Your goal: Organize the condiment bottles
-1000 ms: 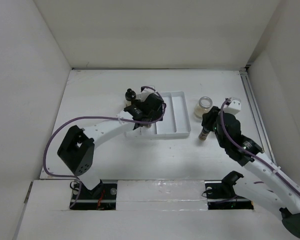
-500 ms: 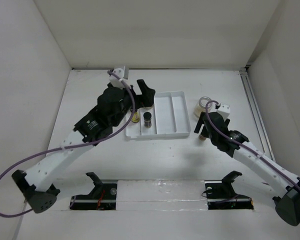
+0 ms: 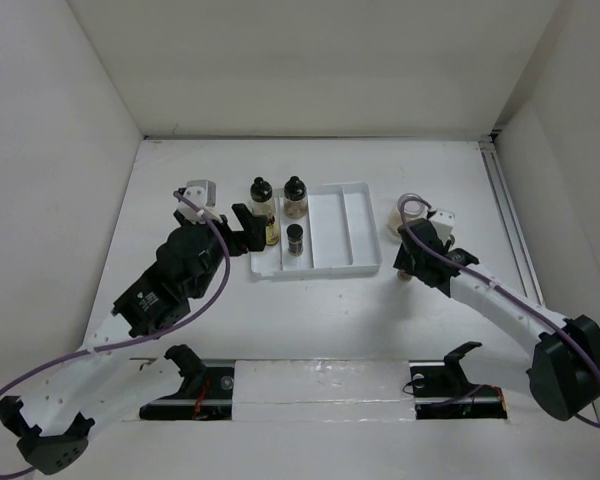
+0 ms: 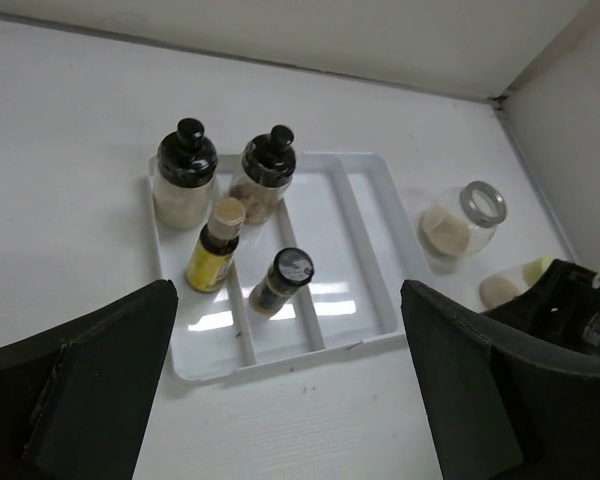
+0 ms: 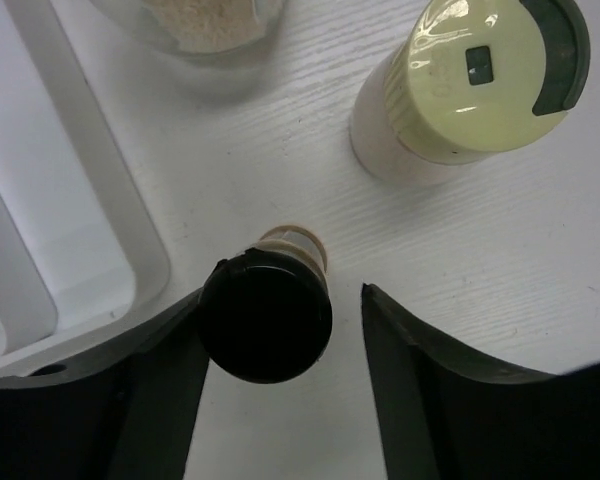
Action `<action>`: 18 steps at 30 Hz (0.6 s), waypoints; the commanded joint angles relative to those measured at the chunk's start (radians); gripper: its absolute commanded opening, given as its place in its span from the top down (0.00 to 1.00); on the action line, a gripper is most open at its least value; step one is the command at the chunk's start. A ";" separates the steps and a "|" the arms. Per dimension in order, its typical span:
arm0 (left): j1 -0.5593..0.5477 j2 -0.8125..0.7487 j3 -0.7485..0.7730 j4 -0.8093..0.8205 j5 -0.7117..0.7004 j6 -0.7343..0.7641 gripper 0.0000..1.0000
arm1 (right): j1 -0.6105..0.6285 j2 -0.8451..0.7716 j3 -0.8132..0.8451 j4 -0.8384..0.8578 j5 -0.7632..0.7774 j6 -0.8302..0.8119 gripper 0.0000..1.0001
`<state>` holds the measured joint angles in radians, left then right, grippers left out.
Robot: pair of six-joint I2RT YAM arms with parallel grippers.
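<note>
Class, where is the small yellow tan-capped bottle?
Left wrist view: the yellow bottle stands in the white divided tray's left compartment, beside the black-capped beige bottle.

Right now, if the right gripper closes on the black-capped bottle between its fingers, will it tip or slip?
The black-capped bottle looks narrow and upright, and sits nearer one finger of the right gripper, so the first contact may tip it. Its round cap looks smooth, so it could slip or twist. It seems rigid, unlikely to deform.
</note>
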<state>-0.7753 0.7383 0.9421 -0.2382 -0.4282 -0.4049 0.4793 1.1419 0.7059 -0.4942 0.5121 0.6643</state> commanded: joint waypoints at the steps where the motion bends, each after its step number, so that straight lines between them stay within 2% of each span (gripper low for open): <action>1: 0.025 -0.014 -0.048 0.063 0.006 0.055 0.10 | -0.005 0.025 0.044 0.031 0.012 0.006 0.39; 2: 0.034 -0.014 -0.057 0.074 0.019 0.055 0.10 | -0.005 0.025 0.044 0.031 0.012 0.006 0.44; 3: 0.034 -0.002 -0.057 0.074 0.031 0.064 0.10 | -0.005 0.025 0.044 0.031 0.012 0.006 0.54; 6: 0.034 0.025 -0.068 0.074 0.065 0.064 0.10 | 0.037 0.001 0.035 0.042 0.069 0.035 0.64; 9: 0.034 0.026 -0.068 0.062 0.037 0.064 0.10 | 0.106 -0.013 0.093 -0.009 0.137 0.035 0.64; 12: 0.034 -0.002 -0.068 0.062 0.025 0.064 0.10 | 0.178 -0.001 0.232 -0.111 0.207 0.035 0.64; 14: 0.034 -0.013 -0.077 0.062 0.012 0.064 0.10 | 0.208 0.024 0.334 -0.112 0.207 0.011 0.64; 18: 0.034 -0.013 -0.077 0.062 0.003 0.064 0.10 | 0.217 0.135 0.454 0.029 0.134 -0.112 0.63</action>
<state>-0.7444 0.7376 0.8745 -0.2192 -0.4049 -0.3550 0.6926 1.2053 1.0817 -0.5560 0.6384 0.6411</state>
